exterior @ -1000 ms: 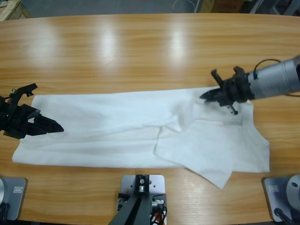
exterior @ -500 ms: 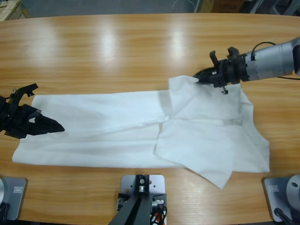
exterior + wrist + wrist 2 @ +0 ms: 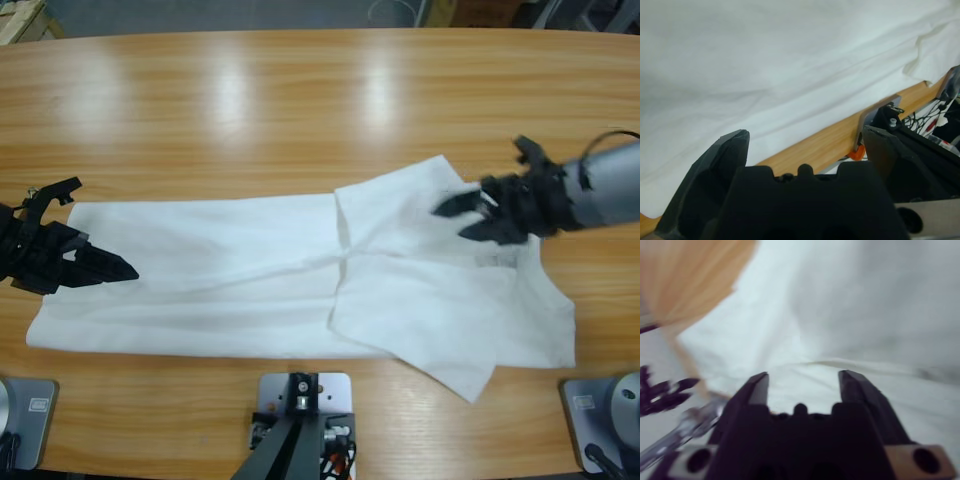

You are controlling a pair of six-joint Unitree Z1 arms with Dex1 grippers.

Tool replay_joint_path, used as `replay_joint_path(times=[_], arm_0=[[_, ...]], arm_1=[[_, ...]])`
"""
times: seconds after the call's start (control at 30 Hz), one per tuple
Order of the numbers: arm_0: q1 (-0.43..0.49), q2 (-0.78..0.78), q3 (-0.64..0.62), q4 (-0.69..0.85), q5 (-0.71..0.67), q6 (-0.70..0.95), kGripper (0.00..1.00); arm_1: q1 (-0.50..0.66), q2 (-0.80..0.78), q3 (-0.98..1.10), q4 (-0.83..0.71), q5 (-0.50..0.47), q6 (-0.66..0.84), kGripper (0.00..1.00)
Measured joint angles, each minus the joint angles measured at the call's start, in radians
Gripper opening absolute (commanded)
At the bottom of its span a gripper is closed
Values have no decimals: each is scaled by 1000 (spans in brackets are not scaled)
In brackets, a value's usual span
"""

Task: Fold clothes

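Across the middle of the table the white shirt (image 3: 300, 275) is lying spread out in a long band, reaching from the left end almost to the right end. Its right part is lying in overlapping flaps, one corner pointing toward the near edge and another toward the far edge. At the left end the left gripper (image 3: 105, 267) is resting over the cloth's edge with its jaws parted and nothing between them. Toward the right end the right gripper (image 3: 462, 215) is hovering over the flaps, jaws apart and holding nothing.
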Motion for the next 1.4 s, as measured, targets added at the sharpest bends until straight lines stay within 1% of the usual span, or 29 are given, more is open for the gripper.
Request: replay_joint_path(times=[0.03,0.1,0.13,0.17,0.27,0.4,0.5,0.6,0.8,1.03,1.33,1.37,1.4], arm_0=[[0,0,0,0,0,0,881],[-2,0,0,0,0,0,881],[-2,0,1,0,0,0,881],[-3,0,1,0,0,0,881],[-3,0,1,0,0,0,880],[-4,0,1,0,0,0,881],[-5,0,1,0,0,0,881],[-5,0,2,0,0,0,881],[-5,0,2,0,0,0,880],[-5,0,2,0,0,0,881],[-5,0,2,0,0,0,881],[-5,0,2,0,0,0,881],[-5,0,2,0,0,0,880]], arm_1=[[1,-28,2,44,-50,-1,368],[2,-73,4,115,-127,2,376],[2,-81,4,136,-146,4,401],[2,-82,4,152,-160,6,459],[2,-59,-14,175,-191,-14,459],[1,-8,-48,175,-227,-133,457],[-9,6,-59,175,-229,-217,457],[-41,25,-60,175,-219,-268,448],[-83,74,-58,146,-155,-342,448],[-117,127,-51,103,-115,-374,448],[-143,135,-35,77,-113,-375,445],[-145,139,-35,76,-113,-375,437],[-146,145,-34,75,-112,-375,369]])
